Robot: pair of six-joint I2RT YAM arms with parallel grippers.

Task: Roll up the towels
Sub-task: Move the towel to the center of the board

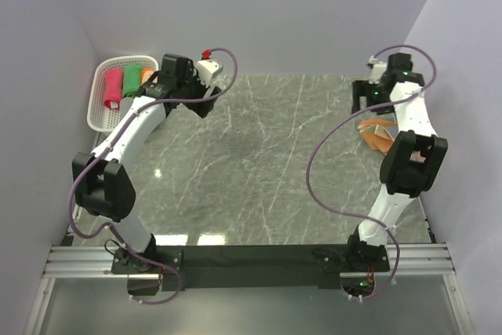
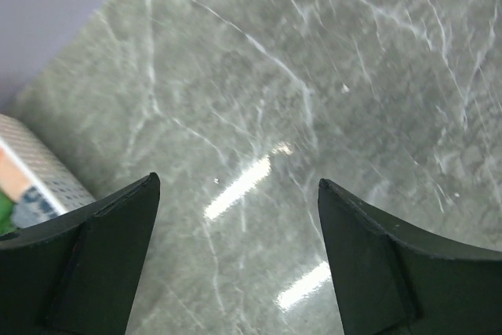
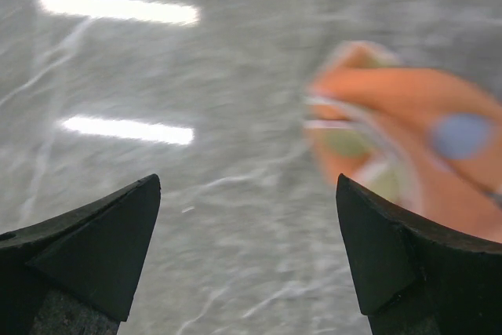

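Rolled towels lie in the white basket [image 1: 125,59] at the back left: pink-red [image 1: 114,89], green [image 1: 132,78], orange and grey. My left gripper [image 1: 204,107] hovers just right of the basket, open, with only bare table between its fingers [image 2: 102,256]. An orange towel [image 1: 376,136] with light-blue marks lies loose at the right edge, partly hidden by my right arm. My right gripper [image 1: 365,103] hangs open just behind it. In the right wrist view that towel [image 3: 400,139] is blurred and sits beyond the right finger [image 3: 408,264], with nothing held.
The basket's perforated wall [image 2: 43,166] shows at the left edge of the left wrist view. The grey marble table [image 1: 267,154] is walled at the back and on both sides. The arm bases sit on a rail [image 1: 251,260] at the near edge.
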